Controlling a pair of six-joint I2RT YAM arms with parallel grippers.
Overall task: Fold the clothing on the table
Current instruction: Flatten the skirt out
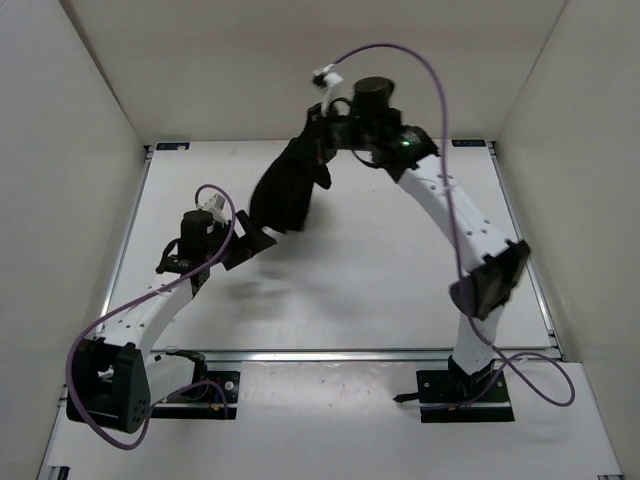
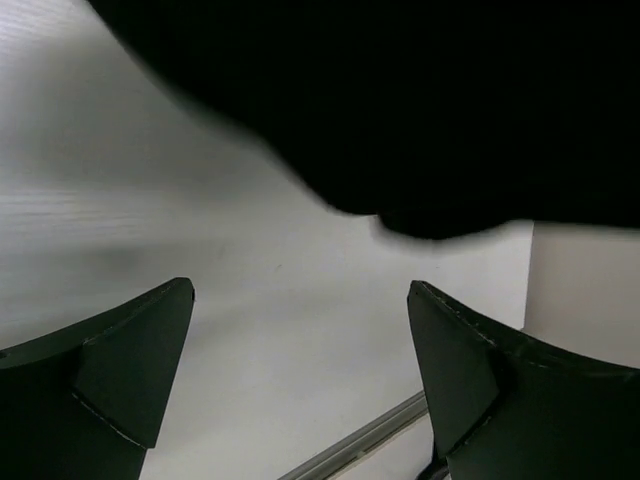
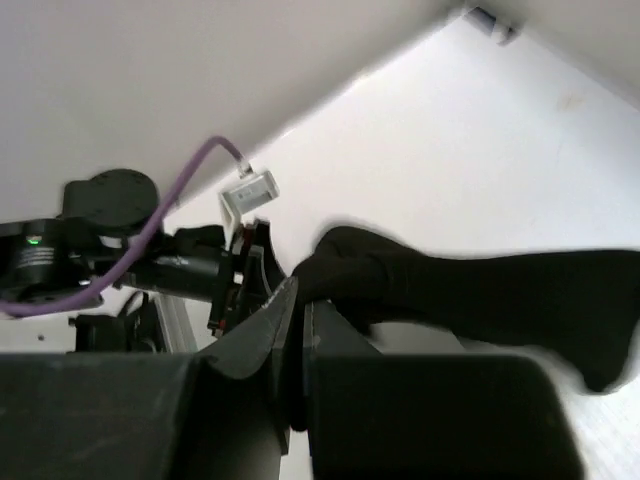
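Observation:
The black clothing [image 1: 285, 190] hangs in the air over the far middle of the white table [image 1: 400, 290], its top end pinched in my right gripper [image 1: 322, 132], which is shut on it. In the right wrist view the jaws [image 3: 297, 292] are pressed together on a fold, and the clothing [image 3: 480, 290] trails off to the right. My left gripper [image 1: 245, 245] stands open just below the cloth's lower end. Its fingers [image 2: 130, 370] are spread wide with nothing between them, and the clothing [image 2: 420, 110] fills the top of the left wrist view.
White walls [image 1: 80, 120] close in the table on the left, far and right sides. An aluminium rail [image 1: 350, 353] runs along the near edge, also seen as a rail [image 2: 360, 440] low in the left wrist view. Purple cables [image 1: 440, 90] loop off both arms.

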